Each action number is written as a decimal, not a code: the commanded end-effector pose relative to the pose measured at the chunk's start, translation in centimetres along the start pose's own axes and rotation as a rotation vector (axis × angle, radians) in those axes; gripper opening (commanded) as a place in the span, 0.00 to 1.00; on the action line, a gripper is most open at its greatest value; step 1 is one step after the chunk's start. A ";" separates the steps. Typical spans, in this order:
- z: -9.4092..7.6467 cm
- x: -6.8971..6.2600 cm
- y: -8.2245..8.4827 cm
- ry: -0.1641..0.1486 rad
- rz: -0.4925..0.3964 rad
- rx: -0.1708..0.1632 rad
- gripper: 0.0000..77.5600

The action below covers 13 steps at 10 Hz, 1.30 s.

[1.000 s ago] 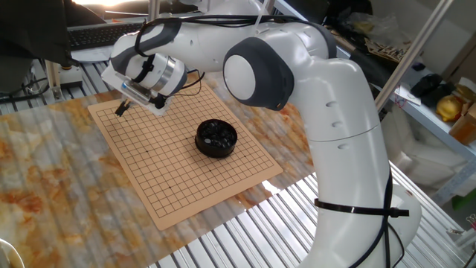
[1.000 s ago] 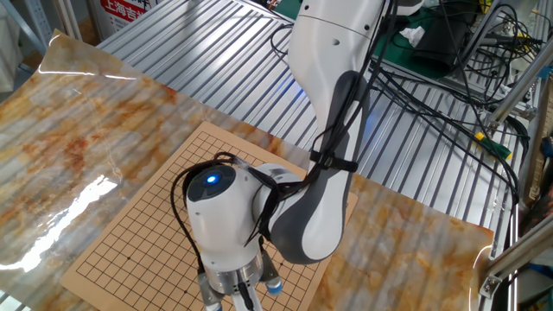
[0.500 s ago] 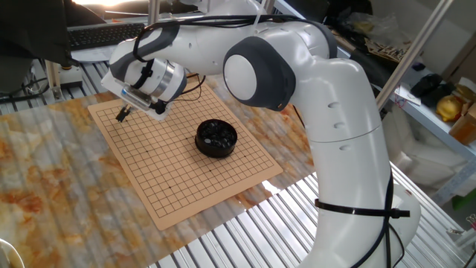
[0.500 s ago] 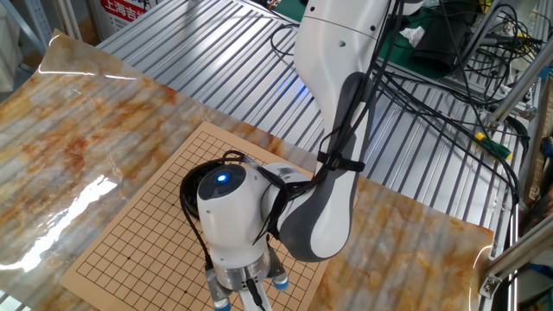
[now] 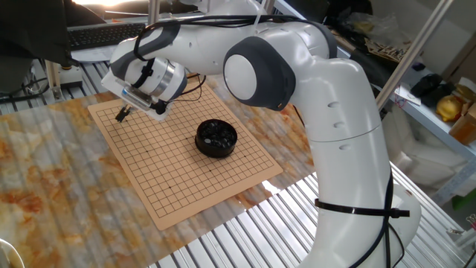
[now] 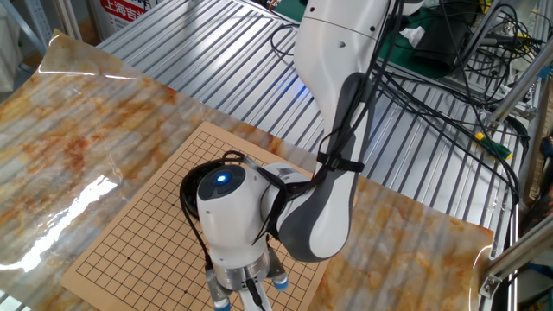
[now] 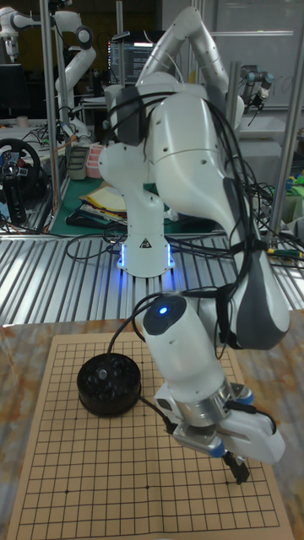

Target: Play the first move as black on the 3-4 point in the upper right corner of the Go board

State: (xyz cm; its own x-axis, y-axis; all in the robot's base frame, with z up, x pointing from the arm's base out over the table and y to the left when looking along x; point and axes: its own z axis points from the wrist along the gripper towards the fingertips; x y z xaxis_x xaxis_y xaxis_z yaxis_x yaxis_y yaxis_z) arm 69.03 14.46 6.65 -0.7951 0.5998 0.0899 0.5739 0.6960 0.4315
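Over the far corner of the board (image 5: 178, 160), as one fixed view shows it, the gripper (image 5: 120, 114) hangs with its dark fingertips pointing down at the grid. Its fingers sit close together, nearly closed. Whether a black stone is pinched between them cannot be told; the tips are too small and dark in every view.

The tall fixed view places the gripper (image 7: 237, 468) near the board's (image 7: 101, 472) right edge, low in the picture, tips just above or touching the surface; contact cannot be confirmed. The 3-4 point cannot be singled out among the crossings there.

The bowl (image 5: 216, 138) stands on the board, well apart from the gripper, holding black stones (image 5: 218, 132). The tall view shows the bowl (image 7: 107, 386) left of the arm's wrist.

The other fixed view has the arm hiding the gripper and the bowl; only part of the board (image 6: 138, 233) shows.
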 end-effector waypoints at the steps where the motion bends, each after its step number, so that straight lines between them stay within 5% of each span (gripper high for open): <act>1: 0.2 -0.2 0.6 0.012 -0.012 -0.040 0.01; 13: 0.1 -0.4 0.7 0.011 0.002 -0.006 0.01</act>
State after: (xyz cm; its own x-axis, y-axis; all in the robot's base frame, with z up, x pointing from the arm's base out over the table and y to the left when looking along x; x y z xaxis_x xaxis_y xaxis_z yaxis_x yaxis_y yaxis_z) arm 69.61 14.76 6.62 -0.7960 0.5966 0.1021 0.5739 0.6904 0.4403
